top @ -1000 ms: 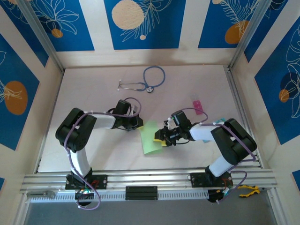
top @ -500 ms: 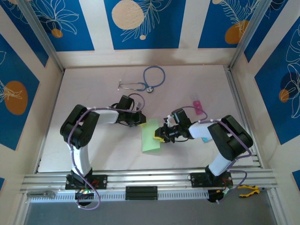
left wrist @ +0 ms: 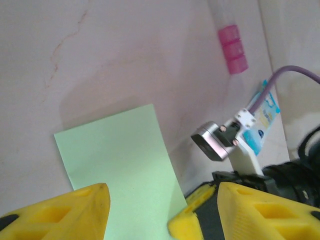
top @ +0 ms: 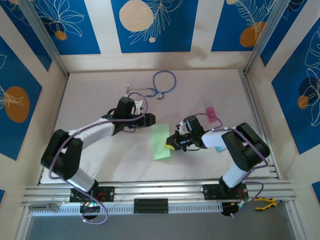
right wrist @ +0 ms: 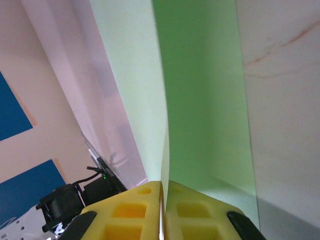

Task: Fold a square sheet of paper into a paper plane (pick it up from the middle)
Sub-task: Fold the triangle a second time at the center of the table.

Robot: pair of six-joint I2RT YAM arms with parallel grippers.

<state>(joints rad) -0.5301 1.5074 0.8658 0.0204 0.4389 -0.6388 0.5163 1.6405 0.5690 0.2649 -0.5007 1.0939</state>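
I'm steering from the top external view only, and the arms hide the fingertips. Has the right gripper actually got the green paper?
Observer: Yes. In the right wrist view the right gripper is shut on the square sheet of paper, with the sheet's edge pinched between its yellow fingers.
Operator: And the left gripper?
Observer: In the left wrist view the left gripper is open. Its fingers stand apart on either side of the sheet's end and grip nothing.
Operator: Is the sheet creased?
Observer: In the right wrist view a paler and a darker green area meet along a line running to the fingers. I cannot tell whether that is a crease or a lifted edge.
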